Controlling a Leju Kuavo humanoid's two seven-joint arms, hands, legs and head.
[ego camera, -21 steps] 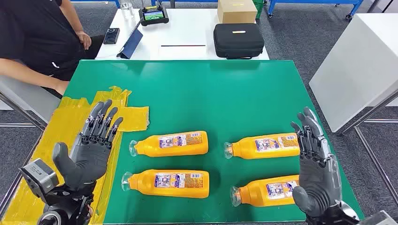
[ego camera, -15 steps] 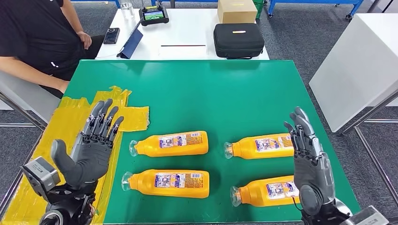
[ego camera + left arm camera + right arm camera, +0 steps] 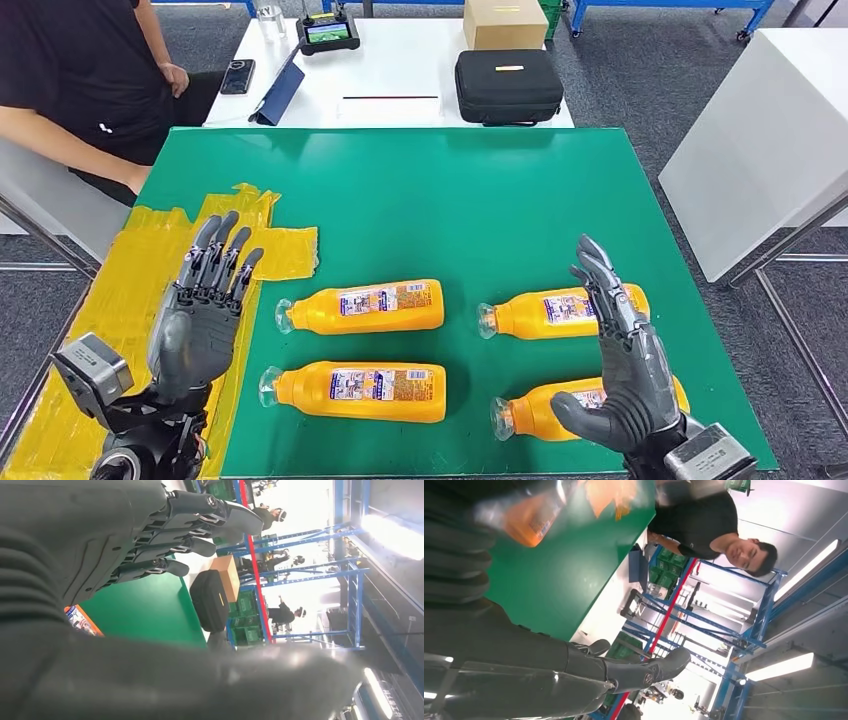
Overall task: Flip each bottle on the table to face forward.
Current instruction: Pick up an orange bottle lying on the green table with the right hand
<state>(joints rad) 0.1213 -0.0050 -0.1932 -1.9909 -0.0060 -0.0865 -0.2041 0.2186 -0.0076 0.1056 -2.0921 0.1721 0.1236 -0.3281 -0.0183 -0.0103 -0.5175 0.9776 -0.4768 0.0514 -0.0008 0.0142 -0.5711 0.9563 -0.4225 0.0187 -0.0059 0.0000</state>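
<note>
Robot hand (image 3: 574,675) fingers extended, empty; blurred orange bottle (image 3: 531,520) on green table (image 3: 569,575); seated person (image 3: 704,525) beyond.

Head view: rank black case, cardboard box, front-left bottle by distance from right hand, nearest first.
From the right hand:
1. front-left bottle, lying on the green mat, to the hand's left.
2. black case, on the white table beyond the mat.
3. cardboard box, behind the case at the far edge.

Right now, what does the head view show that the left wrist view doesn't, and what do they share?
Head view alone: three of the four orange bottles lying on their sides, such as the near left bottle, the yellow tape patch, a seated person and the right hand. Left wrist view alone: the upper part of the blue racking and distant people. Shared: the green table, part of one orange bottle, black case, cardboard box and left hand.
</note>
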